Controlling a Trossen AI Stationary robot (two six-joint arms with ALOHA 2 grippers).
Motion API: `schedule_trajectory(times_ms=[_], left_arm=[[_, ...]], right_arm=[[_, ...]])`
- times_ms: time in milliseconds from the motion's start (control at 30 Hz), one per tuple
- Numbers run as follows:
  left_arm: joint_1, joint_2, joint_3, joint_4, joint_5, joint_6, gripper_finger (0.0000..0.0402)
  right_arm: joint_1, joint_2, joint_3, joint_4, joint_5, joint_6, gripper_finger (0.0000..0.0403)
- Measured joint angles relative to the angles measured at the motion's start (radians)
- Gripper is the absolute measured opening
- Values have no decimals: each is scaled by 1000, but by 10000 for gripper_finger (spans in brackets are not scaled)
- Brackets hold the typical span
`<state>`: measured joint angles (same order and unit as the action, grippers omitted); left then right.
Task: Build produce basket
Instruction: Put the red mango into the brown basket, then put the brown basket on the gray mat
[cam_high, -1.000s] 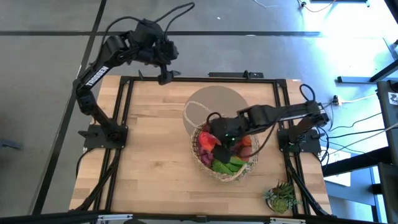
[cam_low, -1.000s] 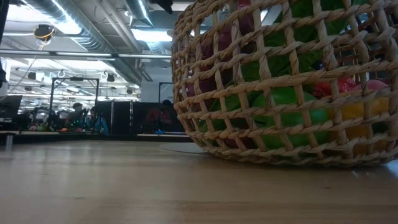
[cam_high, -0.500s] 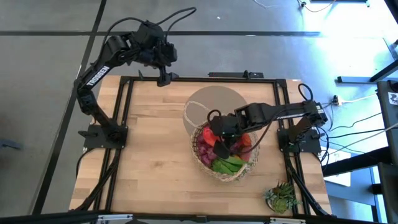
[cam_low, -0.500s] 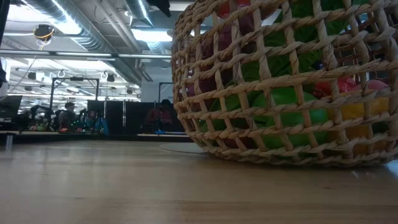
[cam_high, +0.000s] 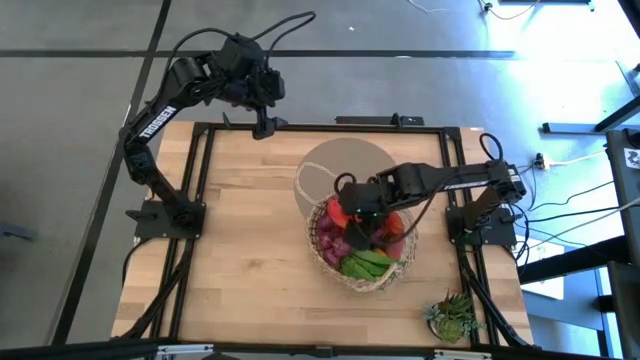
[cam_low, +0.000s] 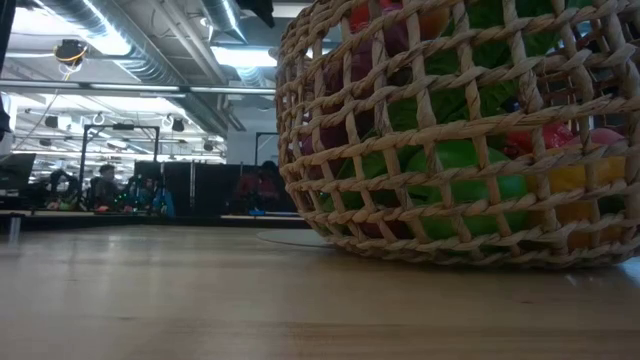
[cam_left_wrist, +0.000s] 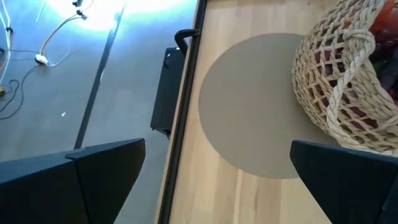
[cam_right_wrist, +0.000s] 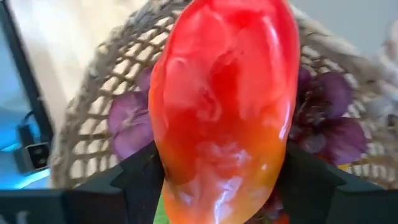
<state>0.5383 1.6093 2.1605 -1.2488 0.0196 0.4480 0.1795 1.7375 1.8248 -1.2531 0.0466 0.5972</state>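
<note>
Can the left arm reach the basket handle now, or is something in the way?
Probably yes. The left gripper hangs open at the table's far edge, and only a flat tan mat lies between it and the handle. The right gripper works inside the basket.

From up here I can read one word only: "TROSSEN", in white capitals running lengthwise along the dark upper link of the left arm, which reaches out past the table's far left corner. I'm checking the right arm too, and only part of the white lettering on it resolves for me. Down at table height, I see the room behind has racks and screens, but nothing there comes through as text. My left wrist camera shows no markings I can read, and my right wrist camera gives me no print either. So that single brand word is all I've got.
</note>
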Motion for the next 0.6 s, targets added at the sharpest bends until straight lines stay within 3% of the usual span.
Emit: schedule_trajectory(times_ms=[133, 300, 600], left_arm=[[0, 0, 0, 0, 0, 0, 392], [0, 0, 0, 0, 0, -1, 392], [0, 0, 0, 0, 0, -17, 392]], right_arm=[[0, 6, -1, -17, 68, 0, 281], [-6, 13, -1, -24, 76, -5, 317], [-6, 13, -1, -24, 50, -3, 323]])
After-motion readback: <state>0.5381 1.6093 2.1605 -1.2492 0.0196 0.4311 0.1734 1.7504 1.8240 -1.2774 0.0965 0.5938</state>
